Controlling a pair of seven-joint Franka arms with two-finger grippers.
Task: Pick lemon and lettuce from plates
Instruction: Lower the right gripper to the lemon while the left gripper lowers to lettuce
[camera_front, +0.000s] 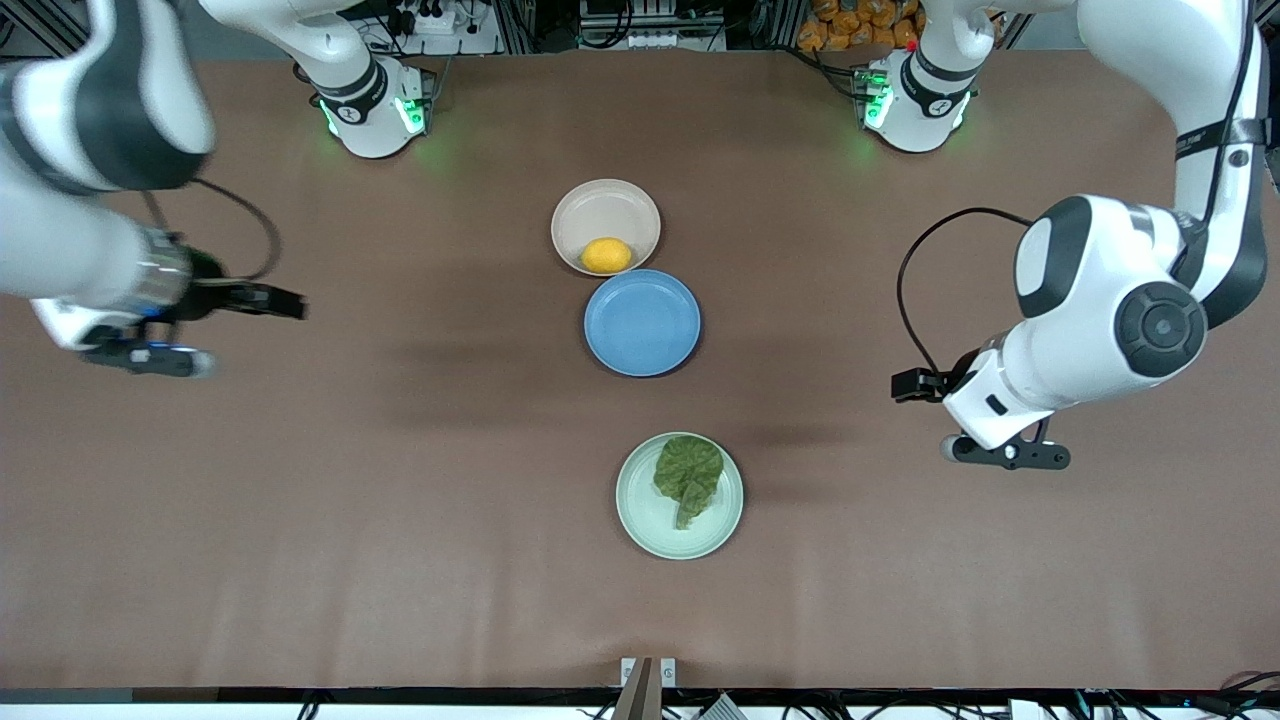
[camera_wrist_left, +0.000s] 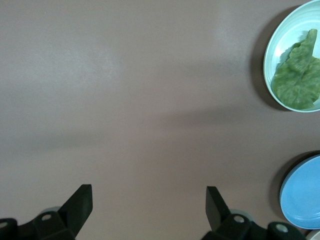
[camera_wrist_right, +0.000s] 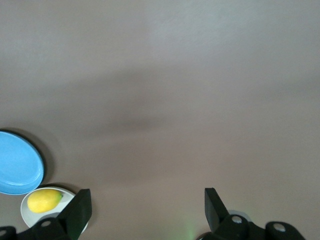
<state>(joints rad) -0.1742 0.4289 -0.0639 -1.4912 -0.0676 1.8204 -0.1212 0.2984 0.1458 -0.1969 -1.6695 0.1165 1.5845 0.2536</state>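
The yellow lemon (camera_front: 606, 255) lies in the beige plate (camera_front: 605, 205) at mid-table; it also shows in the right wrist view (camera_wrist_right: 44, 200). The green lettuce (camera_front: 688, 477) lies on the mint green plate (camera_front: 640, 520), nearest the front camera; it also shows in the left wrist view (camera_wrist_left: 299, 75). My left gripper (camera_front: 908, 385) is open and empty over bare table toward the left arm's end, apart from both plates. My right gripper (camera_front: 285, 301) is open and empty over bare table toward the right arm's end.
An empty blue plate (camera_front: 642, 322) sits between the beige and mint plates, touching the beige one. The brown table (camera_front: 400, 480) spreads wide around the plates. The arm bases stand at the edge farthest from the front camera.
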